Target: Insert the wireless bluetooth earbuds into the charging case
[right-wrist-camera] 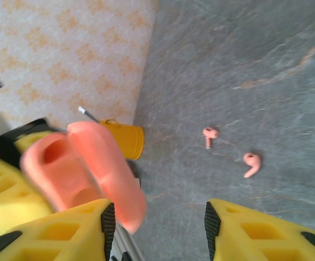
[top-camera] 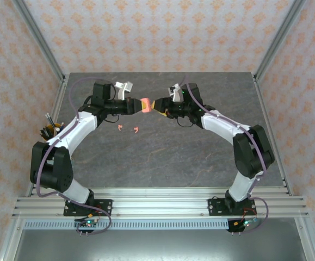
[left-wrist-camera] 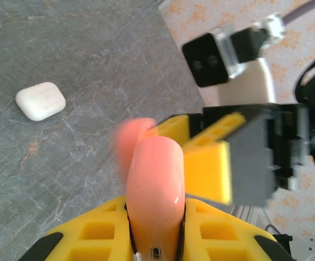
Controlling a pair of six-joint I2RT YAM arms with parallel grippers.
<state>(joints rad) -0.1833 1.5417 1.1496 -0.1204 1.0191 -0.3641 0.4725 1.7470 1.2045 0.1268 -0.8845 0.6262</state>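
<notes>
Left hand: we see the left hand (top-camera: 137,105) (left-wrist-camera: 156,211) pressed onto the pink charging case (top-camera: 145,105) (left-wrist-camera: 154,168), which sits pinched between its two yellow fingers (left-wrist-camera: 100,225).
Held case: we find it raised off the surface (top-camera: 190,157), over the far middle, between the two arms. In the right wrist view the pink charging case (right-wrist-camera: 86,163) stands open, one hollow half turned toward us, and its edges are blurred.
Right hand: the right hand (top-camera: 158,104) (right-wrist-camera: 160,217) (left-wrist-camera: 196,145) faces the left one, tip to tip. Its fingers are spread with a clear gap between them, and one finger (right-wrist-camera: 73,228) is just beside the open case. We cannot tell whether it touches.
Pink earbuds: two salmon pink earbuds (top-camera: 120,128) (top-camera: 136,129) (right-wrist-camera: 209,134) (right-wrist-camera: 251,163) lie loose on the surface, near each other, nearer to us than the raised case and apart from both hands.
White case: a closed white case (left-wrist-camera: 40,100) rests flat on the surface, well apart from the left hand.
Edge of the surface: we make out a yellow cup (right-wrist-camera: 127,140) with a thin rod sticking out, close to the patterned wall.
</notes>
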